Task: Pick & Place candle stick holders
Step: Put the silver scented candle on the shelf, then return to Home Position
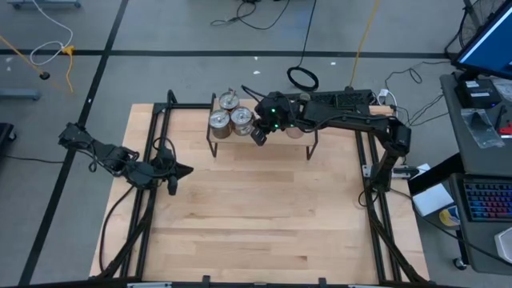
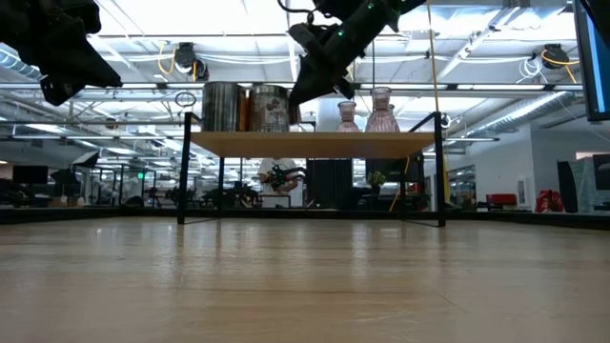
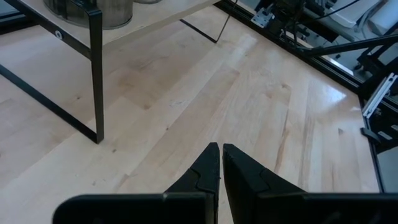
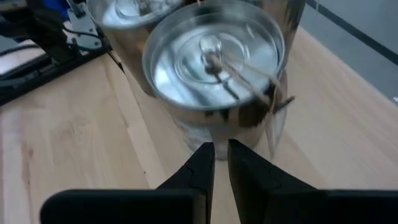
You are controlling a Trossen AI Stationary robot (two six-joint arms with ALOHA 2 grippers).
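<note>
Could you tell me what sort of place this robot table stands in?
Probably a large robotics lab or workshop hall. The low view shows exposed ceiling ducts and strip lights; the high view shows loose cables on the grey floor and a computer desk with a keyboard beside the light wooden table.

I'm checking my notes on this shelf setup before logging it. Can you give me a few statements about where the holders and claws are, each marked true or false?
1. The metal holders stand on the raised shelf. True.
2. The right claw grips a metal holder. False: it is shut with nothing between its fingers, just in front of the nearest one.
3. The pink glass holders lie on the table below the shelf. False: they stand upright on the shelf, beside the metal ones.
4. The left claw is shut, over bare table away from the shelf. True.
5. The shelf has a wooden top on thin black legs. True.
</note>
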